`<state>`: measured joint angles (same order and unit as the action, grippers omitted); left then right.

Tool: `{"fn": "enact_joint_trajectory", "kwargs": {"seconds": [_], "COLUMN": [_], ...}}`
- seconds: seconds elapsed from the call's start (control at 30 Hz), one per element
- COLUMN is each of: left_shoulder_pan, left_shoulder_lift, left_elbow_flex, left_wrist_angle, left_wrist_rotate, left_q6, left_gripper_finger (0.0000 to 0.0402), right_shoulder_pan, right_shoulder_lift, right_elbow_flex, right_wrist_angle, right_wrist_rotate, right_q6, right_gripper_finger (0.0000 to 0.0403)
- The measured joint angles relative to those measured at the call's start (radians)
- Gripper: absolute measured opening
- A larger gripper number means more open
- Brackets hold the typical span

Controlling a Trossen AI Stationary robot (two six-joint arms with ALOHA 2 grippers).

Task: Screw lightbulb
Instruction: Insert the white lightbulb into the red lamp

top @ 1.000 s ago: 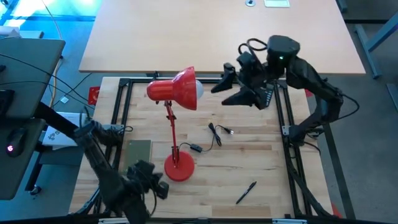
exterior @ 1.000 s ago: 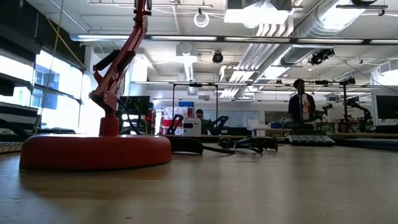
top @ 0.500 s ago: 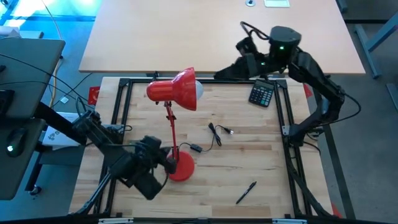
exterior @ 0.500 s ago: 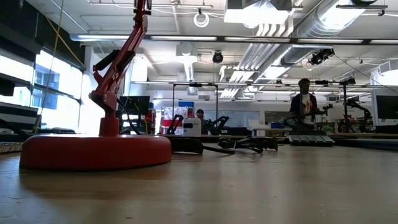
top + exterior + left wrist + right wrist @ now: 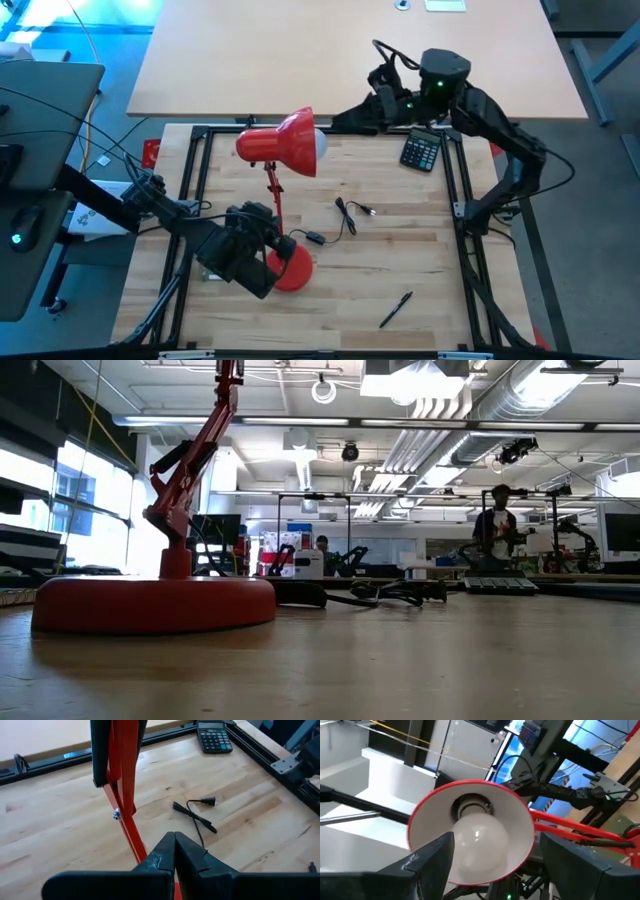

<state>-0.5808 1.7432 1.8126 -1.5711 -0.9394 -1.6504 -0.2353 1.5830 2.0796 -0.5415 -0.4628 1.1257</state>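
My right gripper (image 5: 345,118) hung near the upper middle of the high view, just to the right of the red lamp shade (image 5: 290,142), its fingers (image 5: 427,862) spread apart with nothing between them. In my right wrist view the lightbulb (image 5: 479,841) sat in the centre of the frame, seated in the socket inside the shade, framed by my two dark fingers but not touched by them. My left gripper (image 5: 268,235) was clenched tight on nothing, low and left of centre in the high view, right beside the lamp's red arm (image 5: 125,805) and above its round base (image 5: 295,268). A calculator (image 5: 422,151) lay at the upper right of the wooden table (image 5: 400,250), the lamp's plug and cord (image 5: 352,213) near the middle, and a black pen (image 5: 395,309) toward the lower right.
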Motion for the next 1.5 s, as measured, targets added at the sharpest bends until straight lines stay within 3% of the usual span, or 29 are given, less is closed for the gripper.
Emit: {"fn": "enact_joint_trajectory", "kwargs": {"seconds": [0.53,0.8,0.87,0.97,1.13,1.2,1.33,1.5], "left_shoulder_pan": [-0.003,-0.003,-0.003,-0.004,-0.016,-0.019,-0.036,-0.058], "left_shoulder_lift": [0.000,0.000,0.000,0.000,0.000,0.000,0.000,0.000], "left_elbow_flex": [0.000,0.000,0.000,0.000,0.000,0.000,0.000,0.000], "left_wrist_angle": [0.000,0.000,0.000,0.000,0.000,0.000,0.000,0.000], "left_wrist_rotate": [0.020,0.021,0.026,0.059,0.069,0.065,0.066,0.061], "left_q6": [-0.005,0.003,0.003,0.004,0.004,0.006,0.006,0.005], "left_gripper_finger": [0.0000,0.0000,0.0000,0.0000,0.0000,0.0000,0.0000,0.0000], "right_shoulder_pan": [-0.007,-0.014,-0.014,-0.015,0.014,0.041,0.080,0.094], "right_shoulder_lift": [-0.003,-0.008,-0.008,-0.008,-0.008,-0.011,-0.061,-0.139], "right_elbow_flex": [0.000,0.000,0.000,0.000,0.000,0.000,0.000,0.001], "right_wrist_angle": [-0.014,-0.183,-0.187,-0.186,-0.188,-0.167,-0.142,-0.204], "right_wrist_rotate": [0.017,-0.018,-0.002,0.023,-0.122,-0.069,0.148,0.268], "right_q6": [-0.029,-0.138,-0.106,0.076,0.100,0.101,0.031,0.009], "right_gripper_finger": [0.0289,0.0330,0.0339,0.0343,0.0343,0.0343,0.0343,0.0343]}}
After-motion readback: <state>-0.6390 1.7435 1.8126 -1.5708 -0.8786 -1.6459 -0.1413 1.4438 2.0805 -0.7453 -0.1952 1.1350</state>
